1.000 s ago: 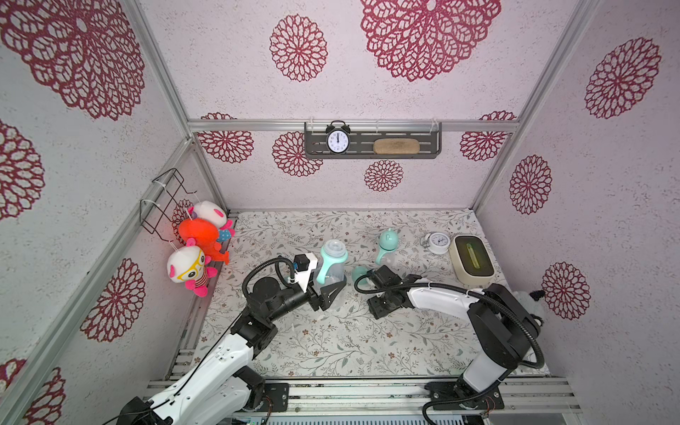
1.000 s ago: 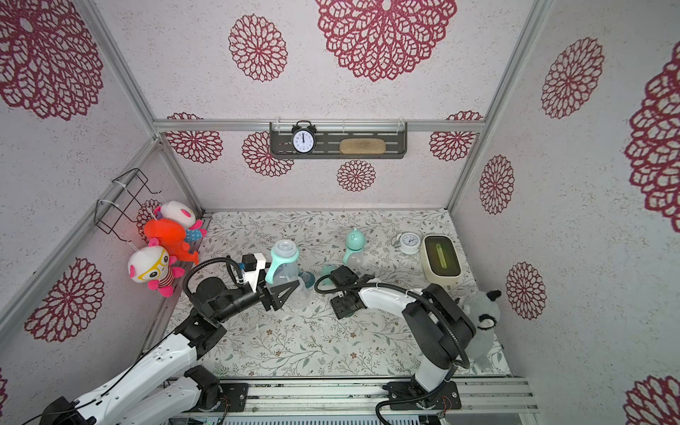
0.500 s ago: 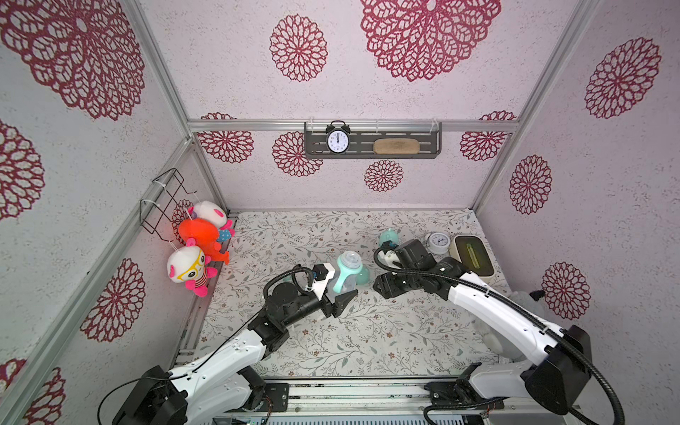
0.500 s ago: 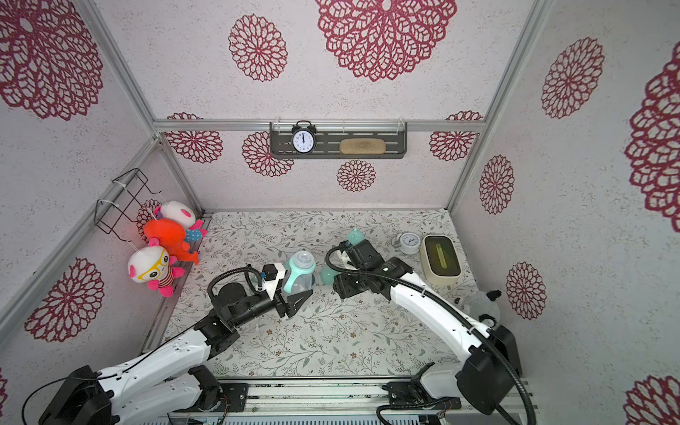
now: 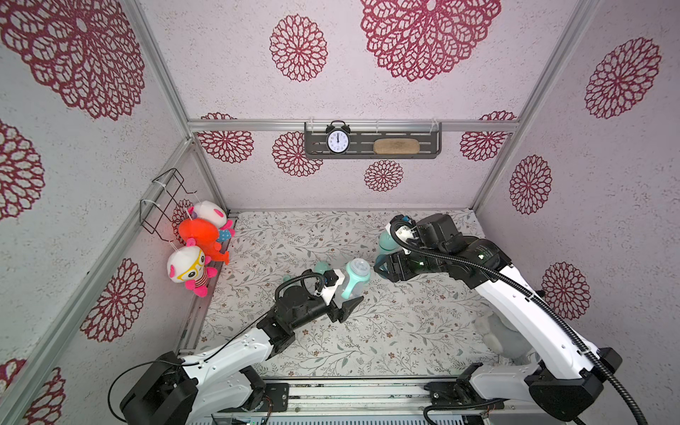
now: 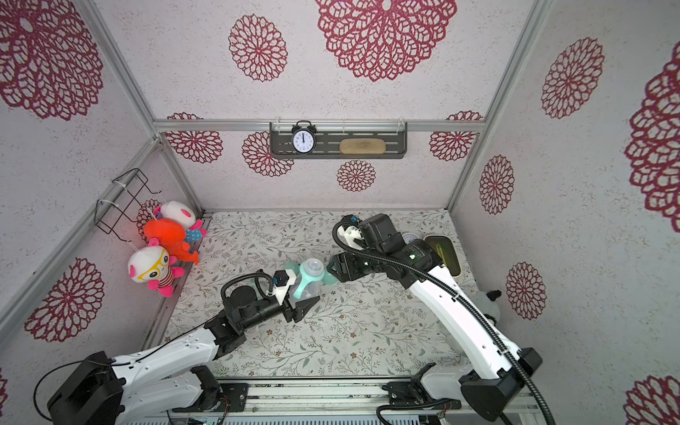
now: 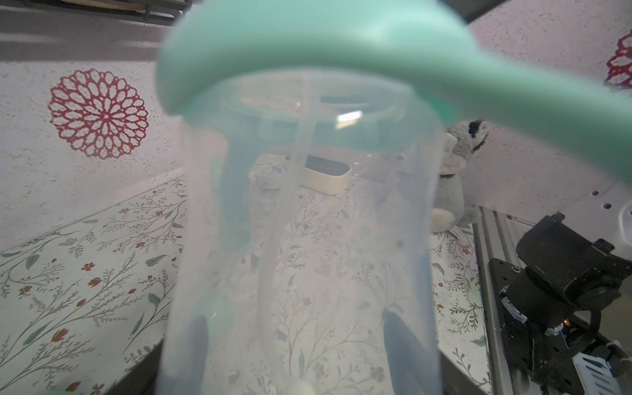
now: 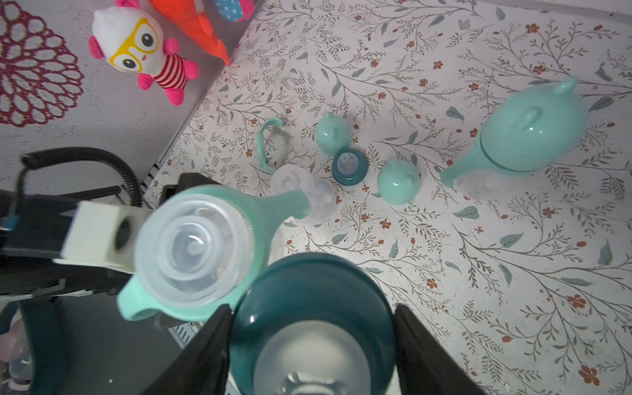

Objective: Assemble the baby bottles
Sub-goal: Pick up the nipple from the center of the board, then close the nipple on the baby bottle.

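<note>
Left hand is squeezing the clear baby bottle tightly by its body, while right hand, spread partway, is gripping a dark teal nipple collar beside it.

In the wrist views, the clear bottle is blurred and cropped. The teal collar is cut off at the edge.

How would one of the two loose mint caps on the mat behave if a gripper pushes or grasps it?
The mint cap seems to rest dome up on the mat, so a push would probably slide it, not roll it. Its surface looks smooth, glossy and rounded, so jaws might slip.
</note>
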{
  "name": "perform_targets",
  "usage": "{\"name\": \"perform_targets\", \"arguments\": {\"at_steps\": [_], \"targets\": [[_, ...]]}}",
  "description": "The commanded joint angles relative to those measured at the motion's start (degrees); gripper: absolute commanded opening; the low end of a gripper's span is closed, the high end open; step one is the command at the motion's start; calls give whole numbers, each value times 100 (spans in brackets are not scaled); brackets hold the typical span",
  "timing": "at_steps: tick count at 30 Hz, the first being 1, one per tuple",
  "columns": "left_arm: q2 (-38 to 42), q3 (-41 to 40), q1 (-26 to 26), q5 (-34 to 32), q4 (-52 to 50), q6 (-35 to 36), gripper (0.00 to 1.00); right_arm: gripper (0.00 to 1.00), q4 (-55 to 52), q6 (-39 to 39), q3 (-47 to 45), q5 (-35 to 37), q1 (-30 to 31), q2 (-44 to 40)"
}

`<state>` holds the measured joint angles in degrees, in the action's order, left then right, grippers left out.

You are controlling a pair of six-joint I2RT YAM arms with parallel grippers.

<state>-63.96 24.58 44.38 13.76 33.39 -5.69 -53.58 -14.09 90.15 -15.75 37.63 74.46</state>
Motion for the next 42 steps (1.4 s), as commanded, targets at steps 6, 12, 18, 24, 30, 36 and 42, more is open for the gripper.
{"name": "perform_targets", "arguments": {"at_steps": [6, 12, 18, 24, 30, 36, 42], "targets": [[-149, 9, 311, -255, 233, 302, 0, 53, -578, 129, 562, -967, -31, 190], [-298, 150, 489, -371, 120, 463, 0, 53, -707, 187, 582, -1191, -19, 358], [-456, 279, 619, -457, 105, 581, 0, 52, -909, 227, 574, -1240, -10, 481], [-582, 360, 762, -596, 143, 703, 0, 52, -1152, 268, 548, -1194, -12, 512], [-617, 331, 896, -760, 267, 816, 0, 52, -1241, 212, 369, -1140, 3, 443], [-583, 229, 980, -858, 471, 865, 0, 52, -1230, 197, 189, -962, 16, 325], [-539, 166, 1036, -879, 493, 894, 0, 51, -1190, 192, 202, -870, 7, 332]]}}
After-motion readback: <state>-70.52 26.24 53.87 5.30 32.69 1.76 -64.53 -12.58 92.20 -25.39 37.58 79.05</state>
